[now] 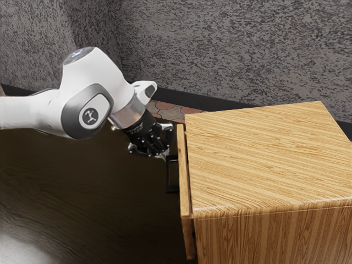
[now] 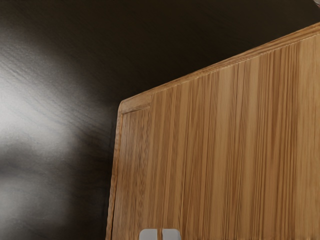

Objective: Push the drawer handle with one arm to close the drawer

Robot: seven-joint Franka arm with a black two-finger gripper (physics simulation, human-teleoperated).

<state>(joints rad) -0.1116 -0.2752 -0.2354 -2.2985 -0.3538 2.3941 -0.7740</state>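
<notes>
Cabinet, pale striped wood: at the exterior view's right, beside a dark surface.

Drawer, one, wooden: on the cabinet's left-facing front in the exterior view, slightly ajar, a narrow dark gap behind its front panel.

Handle, one, black, bar-shaped: fixed upright on the drawer's face.

Arm, white and grey: reaching in from the exterior view's left, hand tilted down toward the drawer.

Gripper, black: at the handle's far end; contact with it cannot be told. Jaws closed together, nothing between them; in the wrist view their pale tips sit side by side against striped wood.

Wall, mottled grey: far side.
</notes>
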